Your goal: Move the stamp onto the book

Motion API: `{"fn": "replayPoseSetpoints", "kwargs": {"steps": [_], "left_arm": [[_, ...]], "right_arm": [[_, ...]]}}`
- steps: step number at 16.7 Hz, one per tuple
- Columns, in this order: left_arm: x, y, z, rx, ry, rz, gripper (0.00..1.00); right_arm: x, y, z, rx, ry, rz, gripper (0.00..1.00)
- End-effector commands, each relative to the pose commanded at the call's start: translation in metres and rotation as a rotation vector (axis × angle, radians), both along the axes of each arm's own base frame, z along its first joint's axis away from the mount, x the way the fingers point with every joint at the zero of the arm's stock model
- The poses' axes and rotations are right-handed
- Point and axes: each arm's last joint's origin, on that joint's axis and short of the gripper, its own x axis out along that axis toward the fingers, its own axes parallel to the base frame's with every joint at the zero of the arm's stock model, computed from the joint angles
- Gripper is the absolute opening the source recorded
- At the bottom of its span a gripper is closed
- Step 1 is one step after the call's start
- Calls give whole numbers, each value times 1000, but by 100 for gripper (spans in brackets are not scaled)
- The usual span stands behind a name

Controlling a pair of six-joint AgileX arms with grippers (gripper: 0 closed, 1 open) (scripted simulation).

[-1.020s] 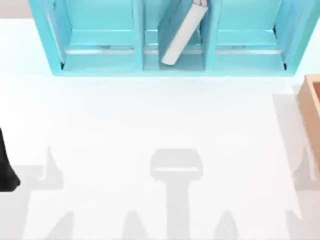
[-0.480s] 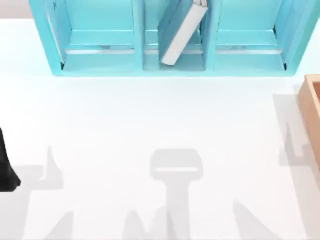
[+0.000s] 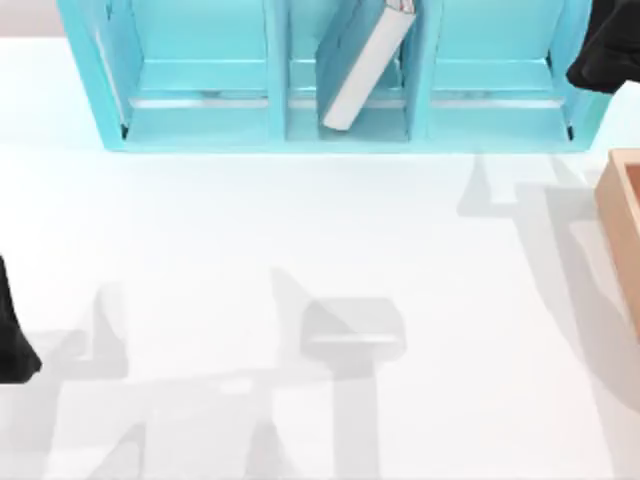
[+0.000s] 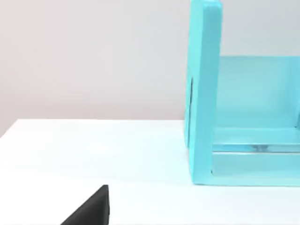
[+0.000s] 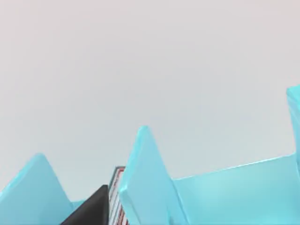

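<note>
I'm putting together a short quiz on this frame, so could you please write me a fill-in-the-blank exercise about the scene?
1. The book leans tilted in the ____ compartment of the shelf unit.
2. The book's cover is ____.
3. The orange-tan box sits at the table's ____ edge in the top view.
4. The shelf unit has ____ compartments.

Missing words: middle; teal-blue; right; three

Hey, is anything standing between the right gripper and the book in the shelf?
Yes. The right gripper is at the shelf unit's right end, and the book leans in the middle compartment. The upright divider beside the book stands between them.
</note>
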Motion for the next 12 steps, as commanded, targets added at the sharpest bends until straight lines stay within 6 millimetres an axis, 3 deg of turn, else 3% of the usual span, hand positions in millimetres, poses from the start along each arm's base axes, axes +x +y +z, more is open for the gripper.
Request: {"fn": "replayPoseSetpoints", "kwargs": {"steps": [3,6,9,12], "left_arm": [[0,0,0,0,0,0,100],[0,0,0,0,0,0,100],[0,0,0,0,0,0,100],[0,0,0,0,0,0,100]], "right_arm": [[52,52,-23,45,49,1,100],[90,105,-71,62,103,-15,100],[110,147,-125,61,144,-40,100],[117,173,-166,58,164,-63,100]]}}
